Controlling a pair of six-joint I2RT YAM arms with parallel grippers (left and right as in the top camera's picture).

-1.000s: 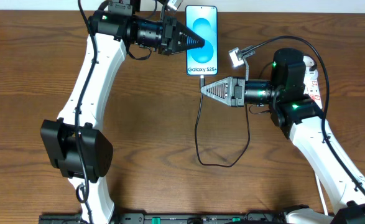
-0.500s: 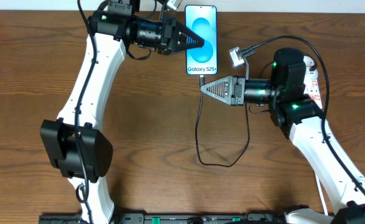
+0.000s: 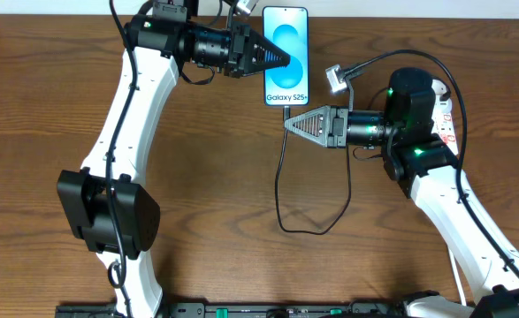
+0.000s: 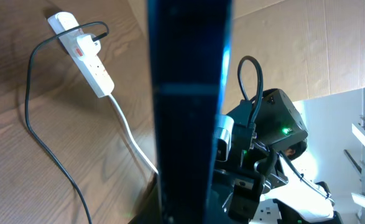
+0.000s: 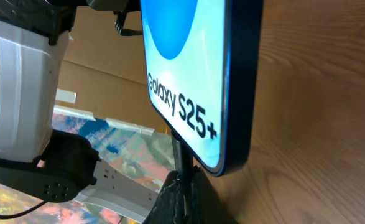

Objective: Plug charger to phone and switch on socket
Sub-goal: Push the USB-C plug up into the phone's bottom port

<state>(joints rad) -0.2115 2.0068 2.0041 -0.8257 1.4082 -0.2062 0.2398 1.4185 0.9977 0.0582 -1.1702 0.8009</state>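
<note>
Overhead view: the phone [image 3: 296, 40] is held above the wooden table at the top centre of the view, screen up and lit light blue, with "Galaxy S25+" along its lower edge. The left gripper [image 3: 286, 62] reaches in from the upper left, its tapered tip clenched over the phone's left side. The right gripper [image 3: 288, 126] points in from the right just below the phone's bottom edge, pinching the plug end of the charger [image 3: 277, 185]. The thin black cable drops from the grip, loops across the middle of the frame and climbs toward the right. The socket [image 3: 447, 113] sits at the right edge, mostly hidden behind the right arm, with only white casing and red marks showing. Left wrist view: the phone [image 4: 188, 112] appears edge-on as a dark blue vertical band down the centre, and the fingers themselves are not in sight. At upper left lies the socket [image 4: 89, 59], a black plug seated in it – the charger cable [image 4: 28, 93] curves away from it toward the bottom, and a white cord [image 4: 129, 140] trails to the lower right. Right wrist view: the phone [image 5: 188, 62] fills the upper centre, wood grain to its right. At bottom centre the right gripper [image 5: 183, 193] is closed on the charger's plug [image 5: 181, 158], which meets the phone's bottom edge – whether it is fully seated cannot be told.
</note>
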